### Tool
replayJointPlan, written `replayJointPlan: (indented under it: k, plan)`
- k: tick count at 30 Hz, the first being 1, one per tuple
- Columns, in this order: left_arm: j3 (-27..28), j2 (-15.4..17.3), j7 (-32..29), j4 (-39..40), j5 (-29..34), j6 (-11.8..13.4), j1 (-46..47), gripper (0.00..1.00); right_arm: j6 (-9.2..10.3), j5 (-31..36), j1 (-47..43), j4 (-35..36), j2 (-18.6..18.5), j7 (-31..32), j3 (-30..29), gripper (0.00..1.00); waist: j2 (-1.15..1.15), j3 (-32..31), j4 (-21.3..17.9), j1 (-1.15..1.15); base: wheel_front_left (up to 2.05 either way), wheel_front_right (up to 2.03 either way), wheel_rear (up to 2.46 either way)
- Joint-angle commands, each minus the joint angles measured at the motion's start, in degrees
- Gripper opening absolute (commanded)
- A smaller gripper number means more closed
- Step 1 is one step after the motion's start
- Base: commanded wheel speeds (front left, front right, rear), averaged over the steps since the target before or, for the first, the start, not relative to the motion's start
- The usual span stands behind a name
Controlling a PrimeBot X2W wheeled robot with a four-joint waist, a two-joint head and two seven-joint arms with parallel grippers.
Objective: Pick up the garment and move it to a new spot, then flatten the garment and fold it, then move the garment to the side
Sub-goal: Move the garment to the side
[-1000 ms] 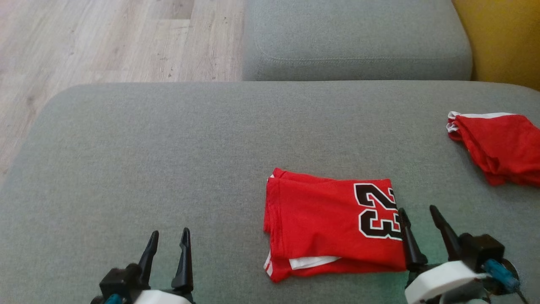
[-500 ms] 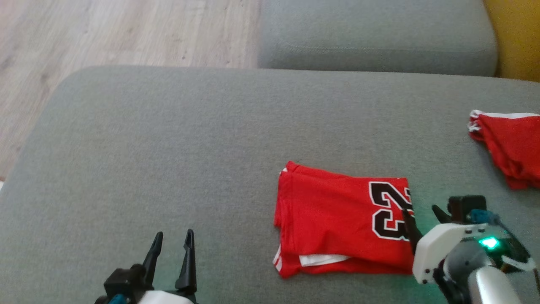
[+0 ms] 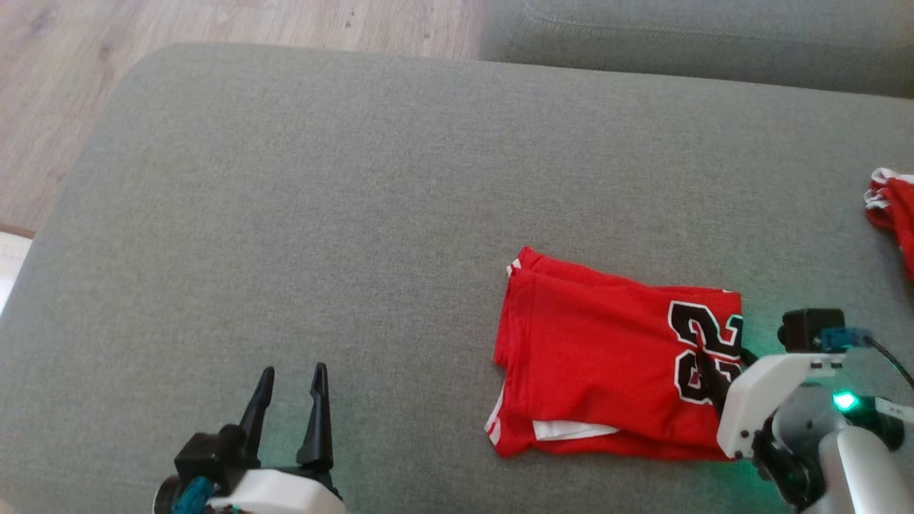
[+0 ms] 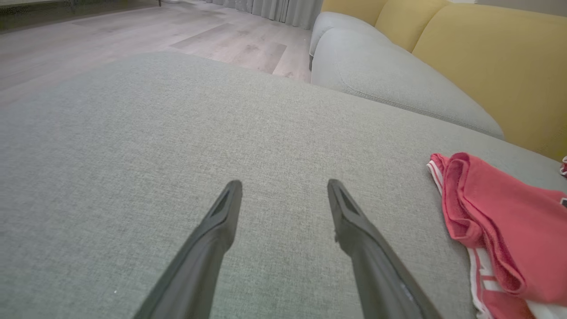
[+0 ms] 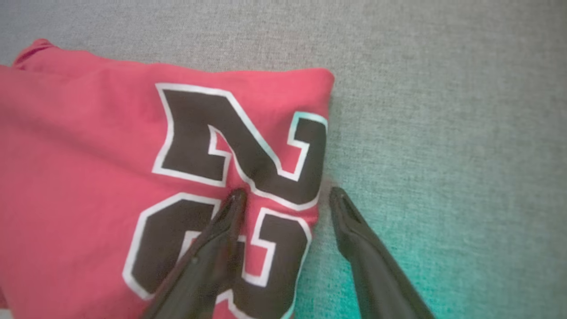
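Observation:
The garment (image 3: 607, 357) is a red jersey with a black number, folded into a rectangle on the grey sofa cushion (image 3: 321, 214). My right gripper (image 3: 728, 360) points down over its right edge and is open. In the right wrist view, the right gripper (image 5: 288, 192) straddles that edge: one fingertip (image 5: 237, 197) presses on the number of the garment (image 5: 88, 177), the other rests on bare cushion beside it. My left gripper (image 3: 293, 371) stands open and empty over the cushion, well left of the garment. The left wrist view has the left gripper (image 4: 284, 184) open, with the garment (image 4: 500, 230) to its right.
A second red cloth (image 3: 892, 214) lies at the cushion's far right edge. Wood floor (image 3: 71, 107) lies beyond the cushion's left and far sides. Another grey seat cushion (image 3: 714, 36) is at the back, with a yellow backrest (image 4: 487, 53) beside it.
The head camera has shifted. My right gripper has tipped downward and come onto the garment's right edge, one finger now on the number. The left gripper has stayed put.

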State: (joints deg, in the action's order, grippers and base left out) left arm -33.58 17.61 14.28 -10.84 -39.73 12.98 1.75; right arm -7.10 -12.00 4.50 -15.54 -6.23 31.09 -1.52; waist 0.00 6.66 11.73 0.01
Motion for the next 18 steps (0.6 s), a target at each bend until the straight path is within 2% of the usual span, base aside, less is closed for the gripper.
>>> replayJointPlan:
  k: [1, 2, 8, 18]
  plan:
    - [2.4, 0.3, 0.7, 1.3, 0.8, -0.3, 2.5, 1.0, -0.39, -0.8, 2.1, 0.7, -0.4, 0.3, 2.3, 0.32, 0.0, 0.5, -0.1, -0.01, 0.0, 0.0, 0.0]
    - [2.5, 0.2, 0.7, 1.4, 1.0, -0.3, 2.5, 1.0, -0.39, -0.9, 2.4, 0.6, -0.5, 0.2, 2.9, 0.0, 0.0, 0.7, -0.3, -0.01, 0.0, 0.0, 0.0]
    - [3.8, 0.0, 0.7, 2.3, 2.2, -0.4, 2.5, 1.0, -0.39, -0.5, 5.1, 1.7, -1.2, -2.6, 3.6, 0.0, 0.0, 1.0, -3.6, -0.01, 0.0, 0.0, 0.0]
    - [5.1, 0.1, 0.7, 4.5, 4.0, -0.7, 3.9, 1.0, -0.39, -0.3, 9.0, 6.8, -4.5, -5.5, 2.1, 0.0, 0.0, 4.0, -17.2, -0.01, 0.0, 0.0, 0.0]
